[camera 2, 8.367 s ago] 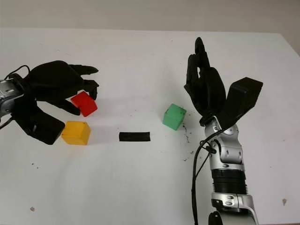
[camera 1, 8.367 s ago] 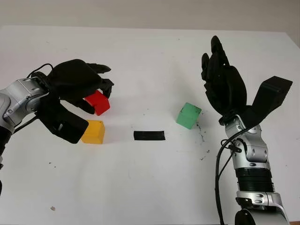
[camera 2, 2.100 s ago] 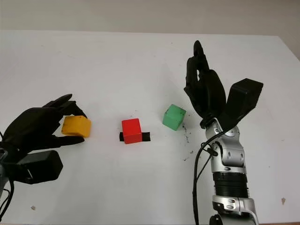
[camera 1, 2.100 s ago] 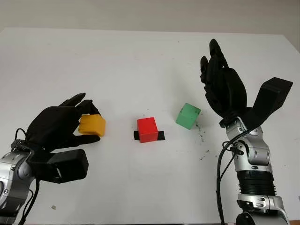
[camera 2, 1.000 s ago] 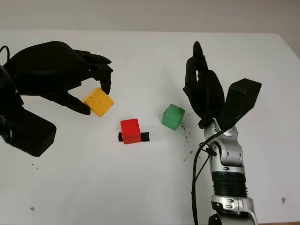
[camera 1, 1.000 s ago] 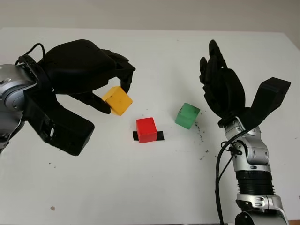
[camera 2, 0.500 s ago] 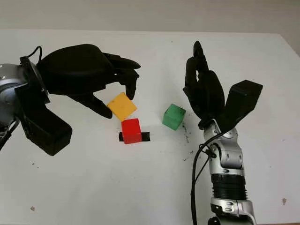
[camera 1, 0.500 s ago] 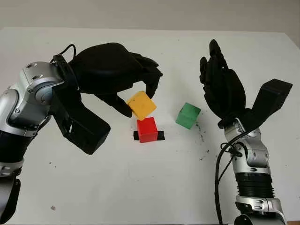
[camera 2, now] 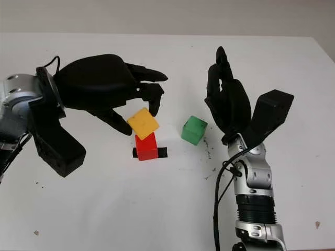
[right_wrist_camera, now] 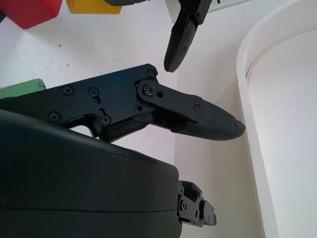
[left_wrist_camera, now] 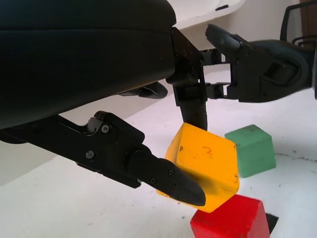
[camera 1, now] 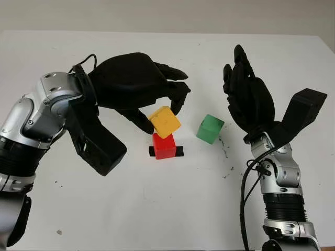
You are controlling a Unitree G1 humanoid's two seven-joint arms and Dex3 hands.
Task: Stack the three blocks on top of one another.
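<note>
Now the left hand [camera 1: 144, 89], gripping the yellow block [camera 1: 165, 122], has brought it tilted over the red block [camera 1: 164, 145].

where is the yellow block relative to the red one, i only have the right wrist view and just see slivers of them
Observer: The yellow block is held in the left hand, tilted, right above the red block.
Operator: is it touching the red one yet
Observer: In the left wrist view its lower corner is still above the red block's top, and it is not sitting flat.
Operator: whats under the red block
Observer: A strip of black tape on the table.
Operator: and the green one
Observer: The green block sits alone on the table between the red block and the open right hand.
</note>
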